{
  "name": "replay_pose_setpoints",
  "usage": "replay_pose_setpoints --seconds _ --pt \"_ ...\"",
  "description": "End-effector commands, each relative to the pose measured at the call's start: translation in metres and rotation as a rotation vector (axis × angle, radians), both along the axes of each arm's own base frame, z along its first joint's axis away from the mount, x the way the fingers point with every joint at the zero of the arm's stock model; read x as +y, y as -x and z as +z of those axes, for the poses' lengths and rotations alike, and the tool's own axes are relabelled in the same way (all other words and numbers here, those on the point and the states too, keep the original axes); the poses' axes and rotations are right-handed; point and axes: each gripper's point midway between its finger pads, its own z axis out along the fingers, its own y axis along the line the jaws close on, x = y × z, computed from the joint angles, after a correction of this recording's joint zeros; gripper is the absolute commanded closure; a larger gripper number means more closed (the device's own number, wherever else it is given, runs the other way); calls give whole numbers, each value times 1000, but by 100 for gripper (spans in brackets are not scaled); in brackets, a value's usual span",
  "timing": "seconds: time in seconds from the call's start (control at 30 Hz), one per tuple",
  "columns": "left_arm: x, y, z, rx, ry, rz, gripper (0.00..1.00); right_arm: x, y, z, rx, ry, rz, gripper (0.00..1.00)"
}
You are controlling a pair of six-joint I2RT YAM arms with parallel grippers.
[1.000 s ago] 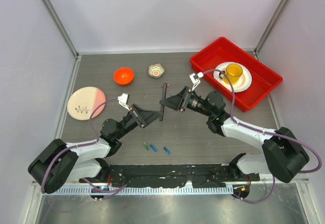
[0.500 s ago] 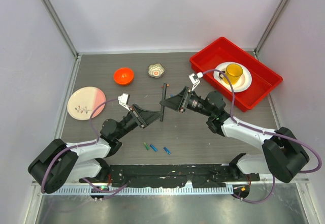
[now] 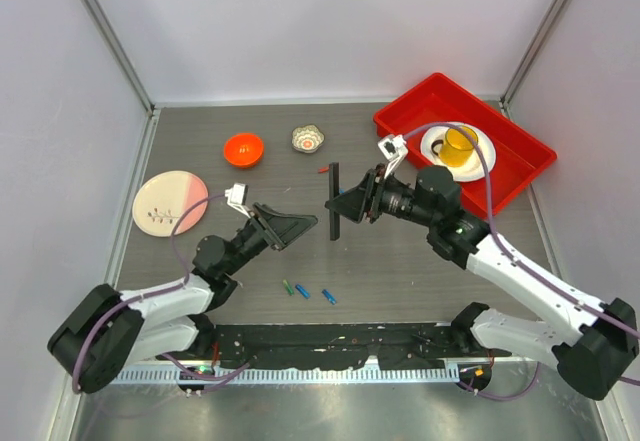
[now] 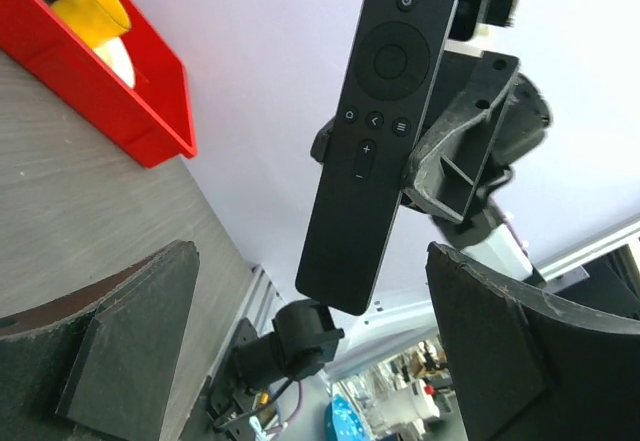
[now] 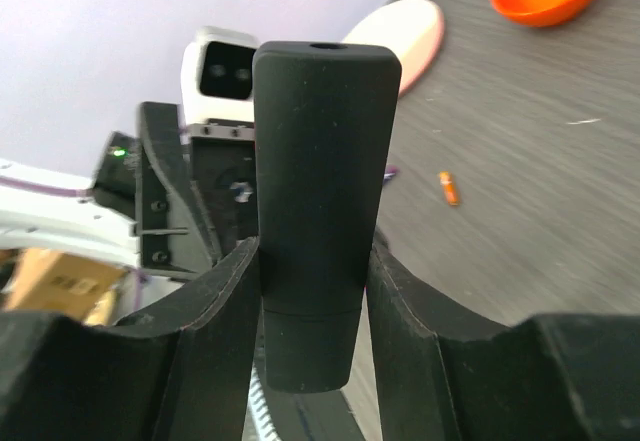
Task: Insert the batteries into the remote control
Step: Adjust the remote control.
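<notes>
Two arms reach in over the middle of the dark table (image 3: 400, 271), and their tools face each other with a gap between them. At the back right sits a red tray (image 3: 420, 111) that holds a white plate (image 3: 482, 164) with a yellow cup (image 3: 461, 144) on it. On the left side of the table lies a pink plate (image 3: 185, 193). A few thin specks lie on it, possibly more cells, but they are too small to tell.

The remote control (image 3: 333, 200) is off the table and level on its long edge, clamped between the fingers of the right gripper (image 3: 345, 201). The left wrist view shows its button face turned toward the left arm, with the power button at the top of the view. The left gripper (image 3: 298, 224) is spread wide and holds nothing, and it is aimed at the remote control from just beside it.

An orange bowl (image 3: 243, 148) stands at the back left of the table. A smaller patterned bowl (image 3: 308, 139) stands just right of it.

Three batteries (image 3: 302, 291), one green and two blue, lie loose in a short row on the table near the front edge, between the two arms and well apart from the remote control. A red battery (image 3: 323, 170) lies behind the remote control, near the patterned bowl, with a blue one close by.
</notes>
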Motion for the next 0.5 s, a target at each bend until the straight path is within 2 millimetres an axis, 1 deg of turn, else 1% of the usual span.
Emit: replay_pose_setpoints --seconds 0.0,0.03,0.07,0.1,0.13,0.17,0.2,0.27,0.33,0.47 --pt "8 -18 6 -51 -95 126 0 -35 -5 -43 -83 438 -150 78" --pt "7 -26 -28 43 -238 145 0 -46 -16 -54 -89 531 -239 78" --pt "8 -31 -5 -41 -285 184 0 -55 -15 -61 -92 614 -263 78" --pt "12 -39 -7 -39 -349 240 0 -54 -11 -65 -107 656 -271 78" --pt "14 -41 -19 -11 -431 250 0 -59 -14 -67 -121 692 -313 78" --pt "14 -44 -5 -44 -436 268 0 -61 -13 -71 -124 723 -322 78" --pt "15 -46 -4 -59 -459 285 0 -58 -9 -73 -135 736 -317 78" --pt "13 -48 3 -70 -450 288 0 -60 -10 -82 -140 777 -336 78" --pt "9 -49 5 -71 -441 281 1 -57 -7 -86 -139 784 -332 78" --pt "-7 -44 1 -82 -443 224 9 -47 -4 -91 -137 783 -310 78"
